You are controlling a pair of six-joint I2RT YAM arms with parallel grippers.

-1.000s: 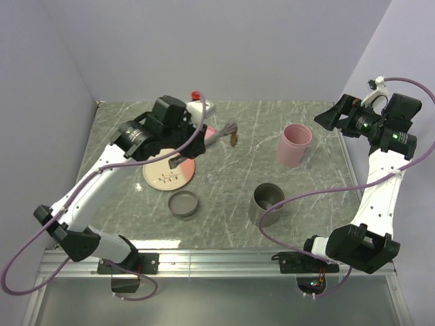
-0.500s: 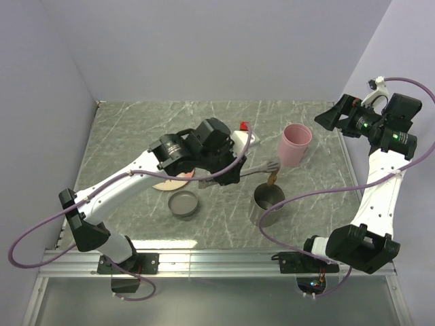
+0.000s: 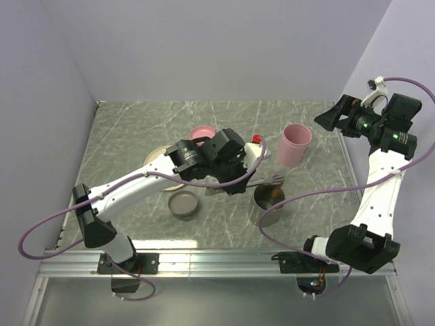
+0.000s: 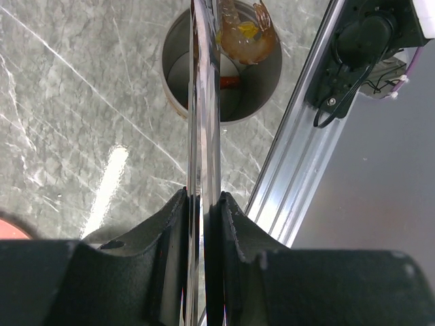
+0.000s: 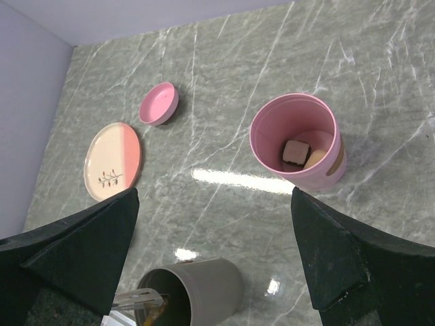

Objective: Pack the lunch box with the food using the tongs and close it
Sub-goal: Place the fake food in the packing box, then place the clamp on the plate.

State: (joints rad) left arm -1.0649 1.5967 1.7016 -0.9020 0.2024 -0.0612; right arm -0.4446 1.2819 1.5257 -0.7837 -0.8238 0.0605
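Note:
My left gripper is shut on the silver tongs. Their tips reach over the grey round lunch box container. An orange-and-white piece of food is pinched at the tong tips, just above the container's mouth. More white and orange bits lie on its floor. My right gripper hangs open and empty high at the right, apart from everything.
A pink cup behind the grey container holds a white-and-brown cube and a tan piece. A shallow grey lid lies front left. The pink-and-cream plate and a small pink bowl sit left.
My left arm has swung right from the plate, carrying the food in the tongs, and now holds the tips over the grey container. The right arm has not moved.

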